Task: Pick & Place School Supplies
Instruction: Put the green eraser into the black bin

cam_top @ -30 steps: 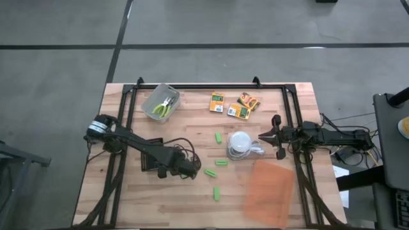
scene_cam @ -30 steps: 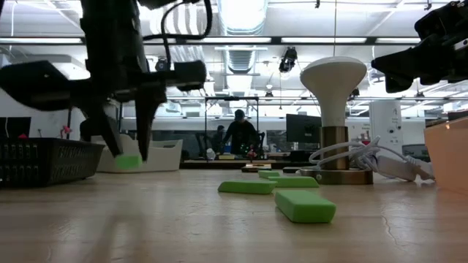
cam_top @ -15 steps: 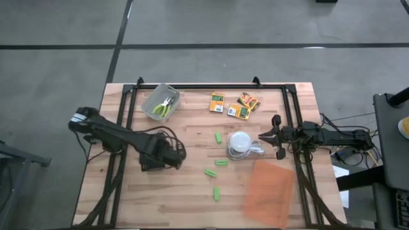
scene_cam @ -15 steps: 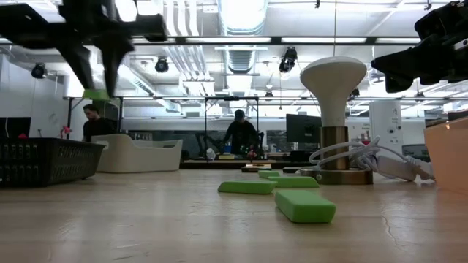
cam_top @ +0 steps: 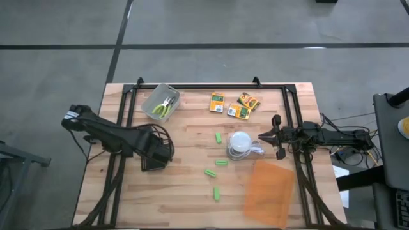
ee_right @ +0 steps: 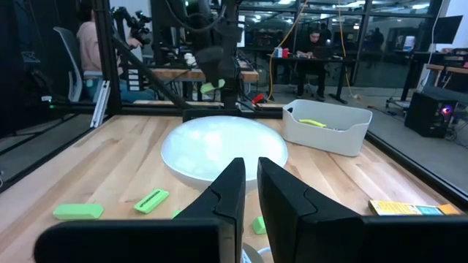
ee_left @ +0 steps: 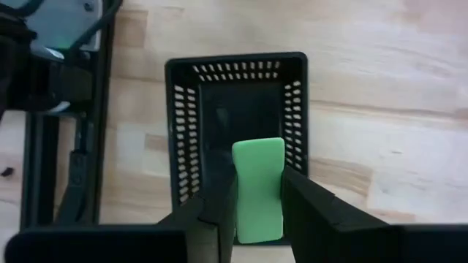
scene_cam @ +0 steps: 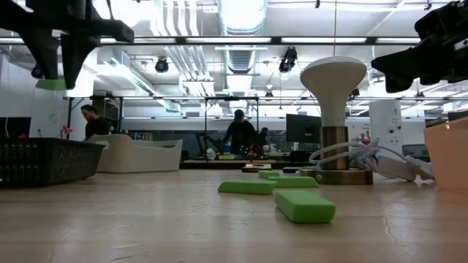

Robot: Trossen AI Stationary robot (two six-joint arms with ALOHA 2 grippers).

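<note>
The left gripper [ee_left: 257,219], having lifted a green stick [ee_left: 258,188] off the table centre, is now clamping it above the black tray [ee_left: 238,64] at centre-left, readying the drop.

bright green stick [ee_left: 258,190], black perforated tray [ee_left: 184,131], translucent orange bin [cam_top: 269,191].
</note>
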